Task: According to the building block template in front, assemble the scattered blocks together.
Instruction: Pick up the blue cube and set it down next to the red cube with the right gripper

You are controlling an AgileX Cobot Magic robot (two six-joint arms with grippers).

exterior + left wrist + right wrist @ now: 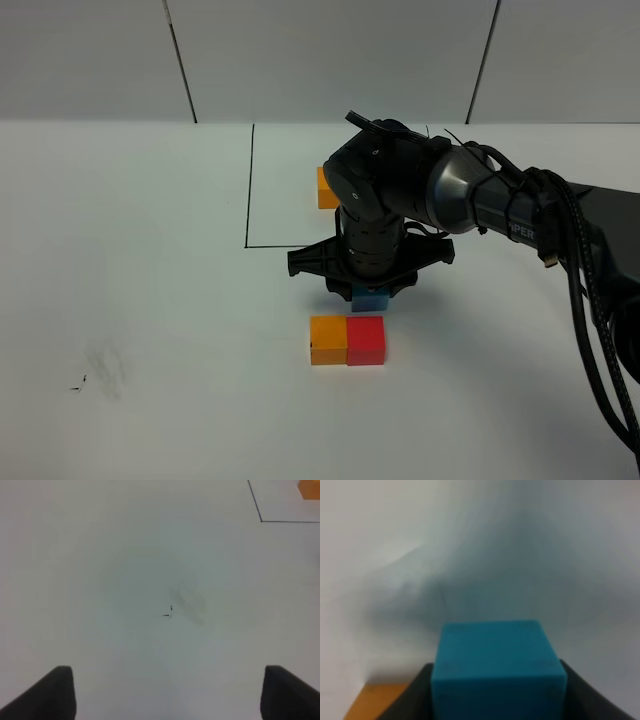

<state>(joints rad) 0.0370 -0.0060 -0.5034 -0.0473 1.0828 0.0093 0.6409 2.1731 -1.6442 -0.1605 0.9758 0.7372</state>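
The template's black outline (247, 190) lies at the back, with its orange cube (327, 187) showing. Its other cubes are hidden behind my right arm. The loose orange cube (328, 340) and red cube (366, 340) sit side by side, touching, in front of the outline. My right gripper (368, 291) points down just behind the red cube and is shut on the light blue cube (371, 301). The right wrist view shows that cube (497, 665) between the dark fingers (410, 700), with an orange edge (372, 702) beside it. My left gripper (167, 695) is open and empty over bare table.
The white table (150, 300) has a faint smudge and small dark marks (100, 372) at the front left, also in the left wrist view (170, 612). The right arm's cables (590, 300) hang at the right. A corner of the outline (261, 520) shows in the left wrist view.
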